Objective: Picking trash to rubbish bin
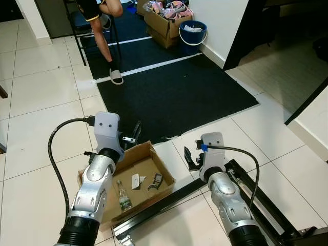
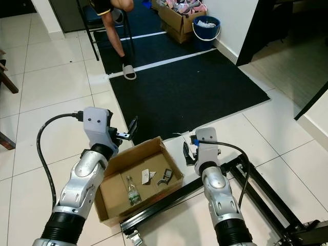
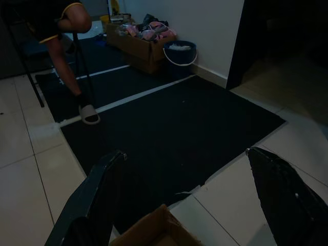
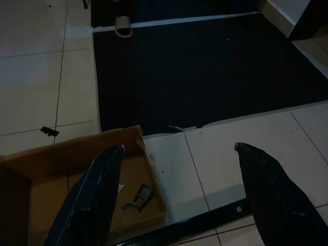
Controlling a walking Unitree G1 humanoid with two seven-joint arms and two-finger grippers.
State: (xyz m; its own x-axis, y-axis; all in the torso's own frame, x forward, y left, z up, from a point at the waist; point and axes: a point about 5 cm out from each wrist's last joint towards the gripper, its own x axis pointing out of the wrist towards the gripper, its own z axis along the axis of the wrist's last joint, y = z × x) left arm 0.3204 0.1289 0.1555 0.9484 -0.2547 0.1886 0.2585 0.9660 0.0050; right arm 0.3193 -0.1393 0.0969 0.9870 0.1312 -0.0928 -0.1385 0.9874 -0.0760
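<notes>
Jaws: both pairs are seen spread wide in the wrist views, with nothing held between them; the left gripper (image 1: 134, 134) hangs over the far rim of the box (image 1: 89, 182), the right gripper (image 1: 190, 159) over bare tile just beside the box's right corner.
Trash: a small bottle (image 1: 122, 196) lies flat on the box floor near the near-left side; a white scrap (image 1: 136, 180) and a grey clip-like piece (image 1: 155, 181) lie near the middle.
Bottle axis: its length runs roughly toward and away from the robot, cap end pointing away.
Direction from jaws: the bottle lies below and back toward the robot from the left gripper; from the right gripper it lies to the left, across the box wall.
Nearer arm: the left is judged nearer, since its forearm already passes over the box's left side.
Bin: a blue bucket (image 1: 192, 33) stands by the wall, well apart across the dark mat (image 1: 169, 92); whether it is the bin cannot be told.
Surroundings: a black rail (image 1: 164, 202) lies against the box's near side; a person's leg (image 1: 102, 43) is seen by a chair beyond the mat.
</notes>
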